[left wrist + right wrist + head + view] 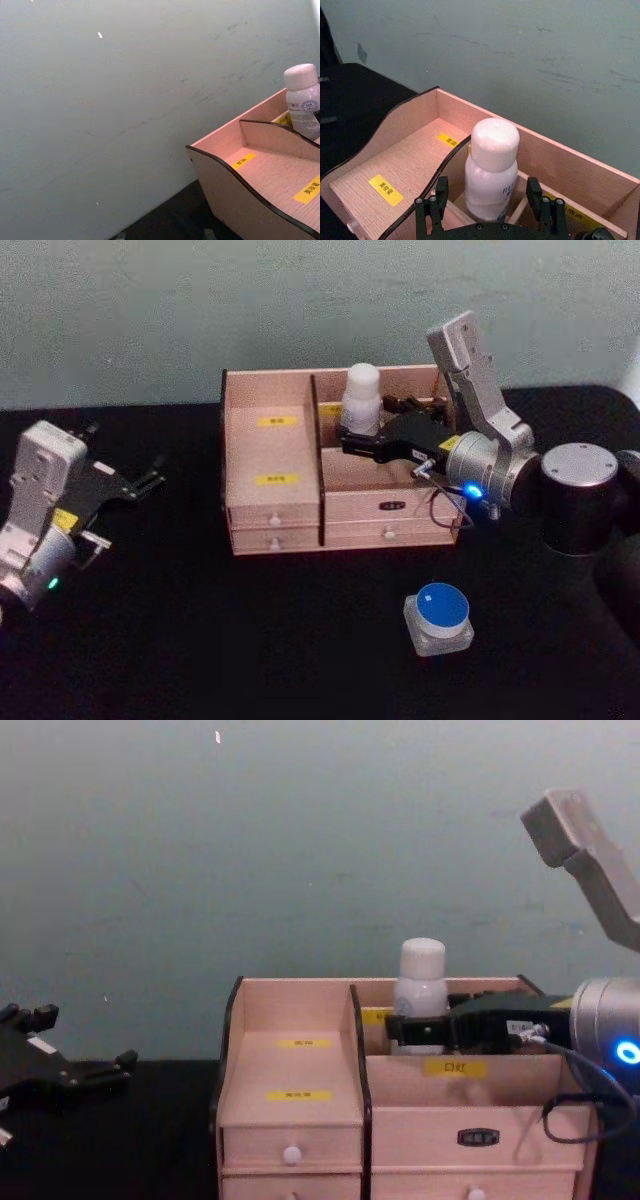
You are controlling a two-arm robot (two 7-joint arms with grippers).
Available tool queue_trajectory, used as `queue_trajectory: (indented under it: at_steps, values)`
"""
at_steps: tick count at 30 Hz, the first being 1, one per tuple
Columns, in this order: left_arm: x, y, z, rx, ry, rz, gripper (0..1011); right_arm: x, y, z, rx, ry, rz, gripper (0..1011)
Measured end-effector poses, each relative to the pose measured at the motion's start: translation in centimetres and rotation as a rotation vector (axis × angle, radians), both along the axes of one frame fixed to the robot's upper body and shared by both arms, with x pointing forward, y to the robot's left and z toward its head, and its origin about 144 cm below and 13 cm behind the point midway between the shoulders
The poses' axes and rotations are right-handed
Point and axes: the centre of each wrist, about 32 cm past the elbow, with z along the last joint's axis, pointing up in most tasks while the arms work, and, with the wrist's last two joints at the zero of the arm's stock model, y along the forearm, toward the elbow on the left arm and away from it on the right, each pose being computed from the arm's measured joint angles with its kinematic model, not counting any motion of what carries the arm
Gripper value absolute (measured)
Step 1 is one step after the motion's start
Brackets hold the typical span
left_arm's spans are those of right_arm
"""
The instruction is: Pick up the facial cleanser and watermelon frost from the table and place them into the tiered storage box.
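The tiered storage box (272, 452) stands at the back of the black table. A white bottle with a rounded cap (360, 398) stands upright in a compartment just right of its tall divider; whether it is the facial cleanser or the watermelon frost I cannot tell. My right gripper (357, 438) reaches in from the right, open, with a finger on each side of the bottle (491, 170) and a gap showing at both. A clear jar with a blue lid (438, 617) sits on the table in front of the box. My left gripper (150, 475) hovers open at the far left.
The box's left stepped compartments (290, 1070) hold nothing, and its small drawers (272, 517) are closed. A pale wall rises right behind the box. Black tabletop (250, 630) stretches across the front, with only the jar on it.
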Motion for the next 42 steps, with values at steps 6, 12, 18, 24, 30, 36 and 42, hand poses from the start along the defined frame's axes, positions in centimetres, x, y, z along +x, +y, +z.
queue_trajectory:
  at_steps: [6, 12, 18, 24, 30, 36, 42]
  values:
    - [0.0, 0.0, 0.0, 0.0, 0.0, 0.0, 1001, 0.0, 0.0, 0.0, 0.0, 0.0, 0.0, 1000]
    - [0.0, 0.0, 0.0, 0.0, 0.0, 0.0, 1001, -0.6, -0.3, 1.1, 0.014, -0.035, 0.008, 1000]
    - [0.0, 0.0, 0.0, 0.0, 0.0, 0.0, 1001, -2.5, -1.1, 2.7, 0.027, -0.076, 0.045, 1000]
    - [0.0, 0.0, 0.0, 0.0, 0.0, 0.0, 1001, -5.4, -2.8, 3.6, 0.031, -0.095, 0.107, 1000]
    - [0.0, 0.0, 0.0, 0.0, 0.0, 0.0, 1001, -8.4, -4.6, 3.5, 0.004, -0.083, 0.182, 1000]
    - [0.0, 0.0, 0.0, 0.0, 0.0, 0.0, 1001, -11.0, -6.0, 2.9, -0.042, -0.008, 0.237, 1000]
    - [0.0, 0.0, 0.0, 0.0, 0.0, 0.0, 1001, -12.8, -6.8, 2.1, -0.09, 0.096, 0.277, 1000]
